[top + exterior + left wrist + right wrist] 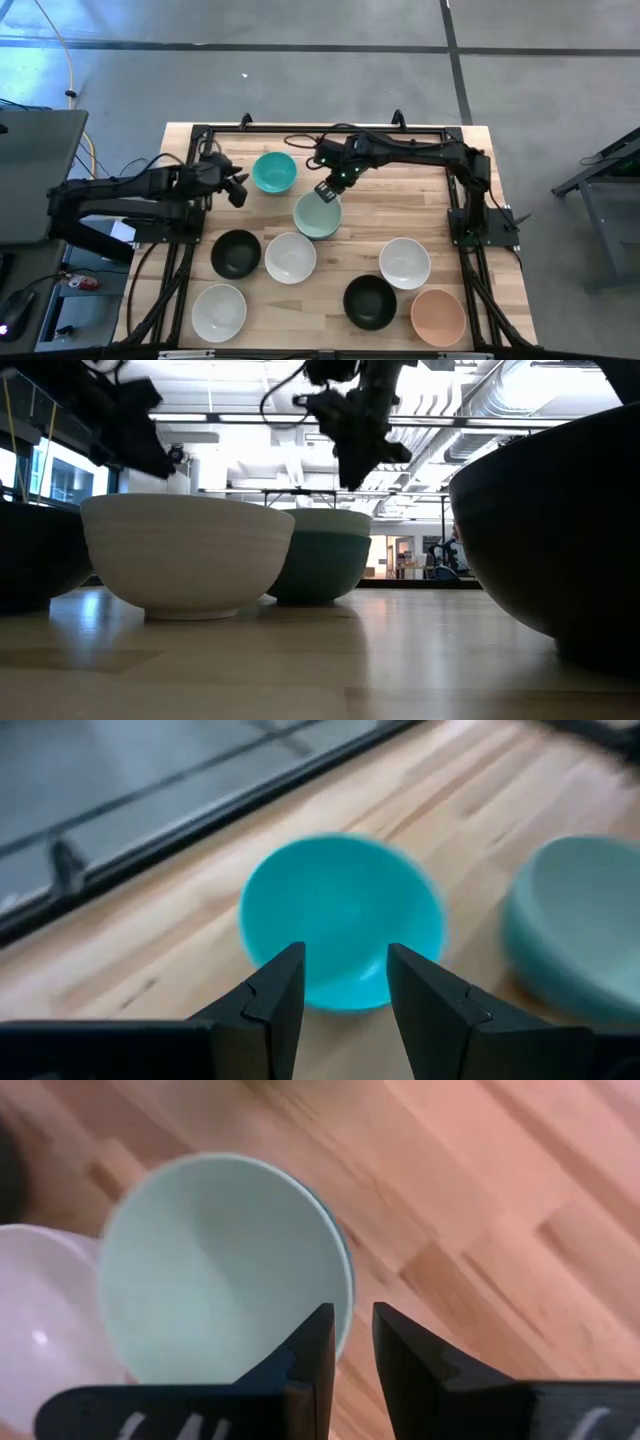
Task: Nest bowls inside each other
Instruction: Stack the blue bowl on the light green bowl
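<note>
A pale mint bowl [318, 215] sits nested in a teal bowl whose rim [340, 1245] shows beneath it; the stack [322, 555] stands mid-table. A second teal bowl [274, 172] stands alone toward the far left. My right gripper [328, 190] hovers open with a narrow gap above the mint bowl's far rim [345, 1295], clear of it in the low view [365, 465]. My left gripper [238, 188] is open, just left of the lone teal bowl [340, 920], touching nothing. Three white bowls [290, 257] [219, 311] [405, 262], two black [236, 253] [370, 301] and one salmon-pink [438, 315] stand singly.
The single bowls crowd the near half of the wooden table [400, 215]. A black frame rail [300, 130] runs along the far edge. Bare wood lies right of the stack. The right arm [420, 150] reaches in from the right along the far side.
</note>
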`<control>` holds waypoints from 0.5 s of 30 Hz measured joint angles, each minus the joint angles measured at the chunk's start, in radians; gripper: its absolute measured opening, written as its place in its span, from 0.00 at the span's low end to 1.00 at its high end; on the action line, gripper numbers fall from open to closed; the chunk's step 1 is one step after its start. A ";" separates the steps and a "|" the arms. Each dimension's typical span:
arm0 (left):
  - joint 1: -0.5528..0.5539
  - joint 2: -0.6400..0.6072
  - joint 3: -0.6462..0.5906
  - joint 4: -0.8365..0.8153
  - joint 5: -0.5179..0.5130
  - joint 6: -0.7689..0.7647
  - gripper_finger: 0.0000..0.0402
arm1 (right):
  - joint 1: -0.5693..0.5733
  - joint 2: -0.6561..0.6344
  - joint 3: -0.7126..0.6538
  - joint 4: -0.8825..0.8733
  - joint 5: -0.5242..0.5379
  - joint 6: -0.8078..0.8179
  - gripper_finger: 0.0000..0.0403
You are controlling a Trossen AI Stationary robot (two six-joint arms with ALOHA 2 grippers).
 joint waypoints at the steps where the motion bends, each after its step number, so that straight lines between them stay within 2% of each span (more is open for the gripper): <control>1: 0.026 0.024 0.000 -0.009 0.015 -0.010 0.33 | 0.000 -0.012 0.000 0.014 0.000 -0.016 0.16; 5: 0.141 0.127 0.000 -0.011 0.116 -0.036 0.33 | 0.000 -0.060 0.000 0.064 0.000 -0.076 0.16; 10: 0.279 0.242 0.000 0.044 0.315 -0.036 0.33 | 0.000 -0.126 0.000 0.097 -0.001 -0.128 0.16; 15: 0.398 0.286 0.000 0.090 0.495 -0.028 0.33 | 0.000 -0.199 0.000 0.102 -0.002 -0.152 0.16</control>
